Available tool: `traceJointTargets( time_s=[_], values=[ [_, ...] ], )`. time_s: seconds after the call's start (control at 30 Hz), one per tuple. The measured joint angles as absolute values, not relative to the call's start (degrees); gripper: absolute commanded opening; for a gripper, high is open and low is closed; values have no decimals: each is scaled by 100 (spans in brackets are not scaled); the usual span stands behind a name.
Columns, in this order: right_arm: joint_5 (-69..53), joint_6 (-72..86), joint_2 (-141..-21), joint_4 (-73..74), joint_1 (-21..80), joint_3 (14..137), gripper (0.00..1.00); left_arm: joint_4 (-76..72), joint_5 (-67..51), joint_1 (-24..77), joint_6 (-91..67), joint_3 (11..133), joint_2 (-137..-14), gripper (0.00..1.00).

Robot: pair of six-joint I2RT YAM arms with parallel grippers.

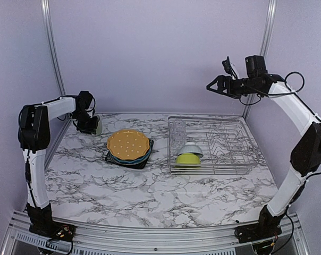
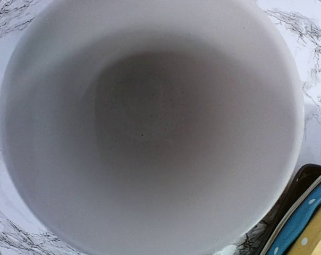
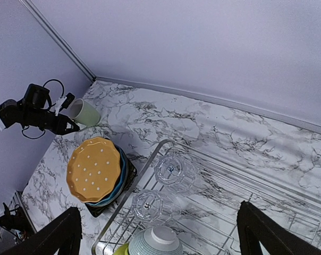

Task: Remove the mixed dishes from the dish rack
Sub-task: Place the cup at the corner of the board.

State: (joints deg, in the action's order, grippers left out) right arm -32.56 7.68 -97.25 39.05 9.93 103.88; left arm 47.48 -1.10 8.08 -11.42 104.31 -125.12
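Your left hand (image 1: 90,121) holds the pale green mug (image 1: 98,126) tilted at the bench's (image 1: 150,186) far-left corner; released so, it may roll. Your right hand (image 1: 216,85) stands wide.

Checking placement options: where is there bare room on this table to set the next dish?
The table is bare across its near half, in front of the plate stack and dish rack. A narrow strip lies between them. Crowded: the far-left corner, with the pale green mug.
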Motion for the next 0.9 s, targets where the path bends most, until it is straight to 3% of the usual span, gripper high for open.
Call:
traceJointTargets(
  time_s=[0.1,0.47,0.57,0.63,0.9],
  values=[
    [-3260,768,-9725,3905,993,10366,98,4737,-134,808,-1149,10484,-12512,28],
    [-3306,755,-9727,3981,993,10315,97,4705,-137,808,-1140,10541,-12477,77],
    [-3269,714,-9727,4082,1011,10315,96,4709,-106,808,-1138,10541,-12392,86],
    [-3179,670,-9730,4163,1046,10315,96,4713,-102,808,-1118,10541,-12298,98],
    [-2475,307,-10136,4858,1691,10720,94,4720,180,805,-1118,10536,-11502,99]
  ],
)
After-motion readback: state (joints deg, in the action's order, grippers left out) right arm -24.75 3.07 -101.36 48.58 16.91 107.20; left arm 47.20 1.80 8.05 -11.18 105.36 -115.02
